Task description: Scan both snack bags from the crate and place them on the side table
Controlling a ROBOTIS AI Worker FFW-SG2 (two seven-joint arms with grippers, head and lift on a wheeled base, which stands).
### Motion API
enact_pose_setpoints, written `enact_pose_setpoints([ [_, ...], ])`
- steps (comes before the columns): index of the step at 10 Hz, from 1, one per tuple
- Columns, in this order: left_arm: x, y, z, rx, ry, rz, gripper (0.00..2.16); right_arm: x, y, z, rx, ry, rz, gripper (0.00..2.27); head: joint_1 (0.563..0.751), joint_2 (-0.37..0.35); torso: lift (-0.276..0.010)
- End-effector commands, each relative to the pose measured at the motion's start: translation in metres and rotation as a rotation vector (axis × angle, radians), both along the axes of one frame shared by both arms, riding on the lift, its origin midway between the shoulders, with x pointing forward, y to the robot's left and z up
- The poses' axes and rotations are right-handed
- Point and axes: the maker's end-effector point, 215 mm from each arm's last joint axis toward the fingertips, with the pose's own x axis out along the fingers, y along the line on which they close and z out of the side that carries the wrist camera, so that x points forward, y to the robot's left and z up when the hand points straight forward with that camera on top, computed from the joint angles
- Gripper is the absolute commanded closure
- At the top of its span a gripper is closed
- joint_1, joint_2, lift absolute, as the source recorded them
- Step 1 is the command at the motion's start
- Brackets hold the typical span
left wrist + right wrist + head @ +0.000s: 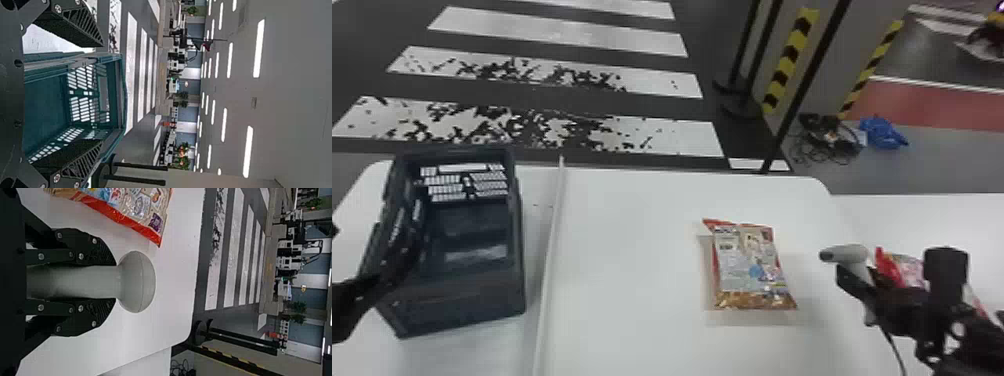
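In the head view my left gripper [354,302] is at the left wall of the dark crate [462,300], whose bare floor is visible. The left wrist view has my left gripper [102,93] open with the crate [45,109] beyond and between its fingers. At the right of the head view, my right gripper [857,280] holds the grey scanner [852,253]. In the right wrist view that gripper [115,282] is closed around the scanner [137,282]. One snack bag [749,265] lies flat on the white table; another red snack bag [907,267] is partly hidden behind the right arm.
A raised pale strip [549,250] divides the main table [632,280] between crate and bag. The side table [927,215] adjoins on the right. A cable [894,345] hangs below the scanner, and dark posts [804,90] stand behind the tables.
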Motion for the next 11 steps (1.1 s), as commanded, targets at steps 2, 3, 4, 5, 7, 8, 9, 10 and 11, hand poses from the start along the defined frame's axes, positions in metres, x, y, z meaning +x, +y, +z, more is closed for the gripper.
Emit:
enact_pose_setpoints([
  [2,0.000,0.001,0.000,0.000,0.000,-0.001,0.13,0.011,0.039,0.017,0.015,0.016,0.054,2.22,0.695,-0.196,-0.098],
  [3,0.000,0.001,0.000,0.000,0.000,-0.001,0.13,0.014,0.056,0.017,0.020,0.028,0.079,2.22,0.695,-0.184,-0.098],
  [4,0.000,0.002,0.000,0.000,0.000,0.001,0.13,0.017,0.074,0.016,0.028,0.040,0.106,2.22,0.695,-0.161,-0.098],
  [5,0.000,0.002,0.000,-0.001,0.000,0.001,0.14,0.018,0.089,0.017,0.026,0.047,0.126,2.22,0.695,-0.137,-0.098],
  [7,0.000,0.001,0.001,-0.002,-0.002,-0.001,0.14,0.018,0.120,0.018,0.038,0.072,0.159,2.22,0.695,-0.104,-0.098],
  [8,0.000,0.002,0.000,-0.002,0.000,-0.001,0.14,0.018,0.136,0.018,0.043,0.080,0.179,2.22,0.695,-0.083,-0.098],
  [9,0.000,0.002,0.000,-0.002,0.000,-0.001,0.14,0.020,0.150,0.016,0.045,0.087,0.196,2.22,0.695,-0.061,-0.098],
  [10,0.000,0.001,0.000,-0.002,0.000,-0.002,0.14,0.022,0.164,0.013,0.050,0.097,0.211,2.22,0.695,-0.042,-0.098],
  [11,0.000,0.001,0.000,-0.002,0.001,-0.002,0.14,0.025,0.176,0.010,0.050,0.103,0.221,2.22,0.695,-0.023,-0.098],
])
